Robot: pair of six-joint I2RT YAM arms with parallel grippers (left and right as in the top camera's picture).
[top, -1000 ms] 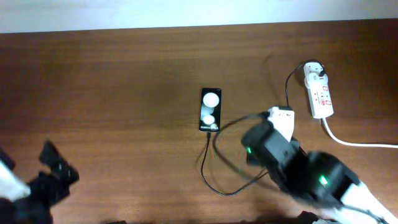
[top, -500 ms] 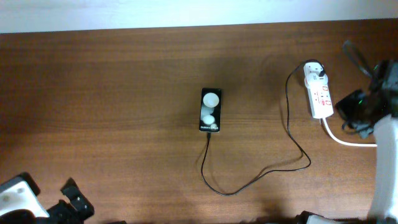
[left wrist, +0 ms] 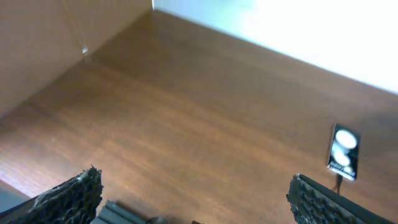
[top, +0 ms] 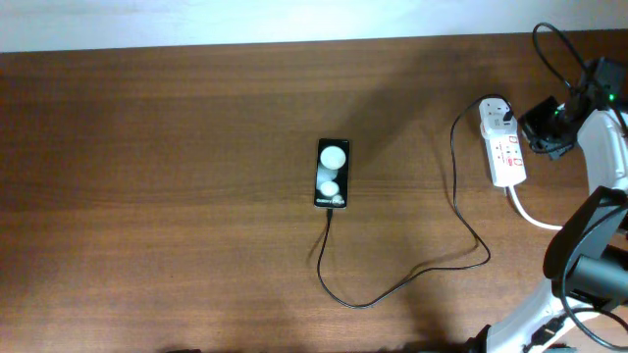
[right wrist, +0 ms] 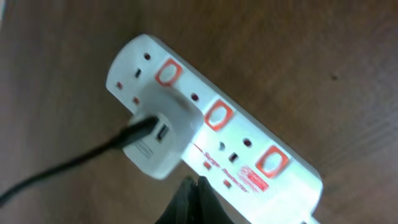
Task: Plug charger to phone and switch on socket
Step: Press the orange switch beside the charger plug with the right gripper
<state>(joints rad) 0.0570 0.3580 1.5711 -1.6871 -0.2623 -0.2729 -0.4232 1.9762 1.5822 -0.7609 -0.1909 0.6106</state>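
- roughly at the middle of the table (top: 147,147) lies the phone (top: 333,174), flat and screen up, long sides running from far edge to near edge.
- the charger (top: 456,211) meets the phone's near short end, loops toward the near edge, swings right and climbs to its white adapter (top: 498,112); whether the tip is fully seated i cannot tell.
- the socket (top: 504,152) lies close to the far right corner, lengthwise, with the adapter in its middle outlet.
- the right claw (top: 543,126) hangs just beside the socket on the side of the right edge, about level with the adapter; from the wrist its dark fingers (right wrist: 186,202) look pressed together, holding nothing. whether they touch the strip i cannot tell.
- three red switch markings (right wrist: 217,115) run along the strip; the adapter's body and cable crowd the first two.
- a thick white cord (top: 535,218) leaves the socket's near end toward the right edge, under the right arm (top: 599,147).
- the robot's own black cable (top: 551,44) arcs over the far right corner.
- the left claw (left wrist: 194,180) is spread wide, nothing between, with the phone well apart.
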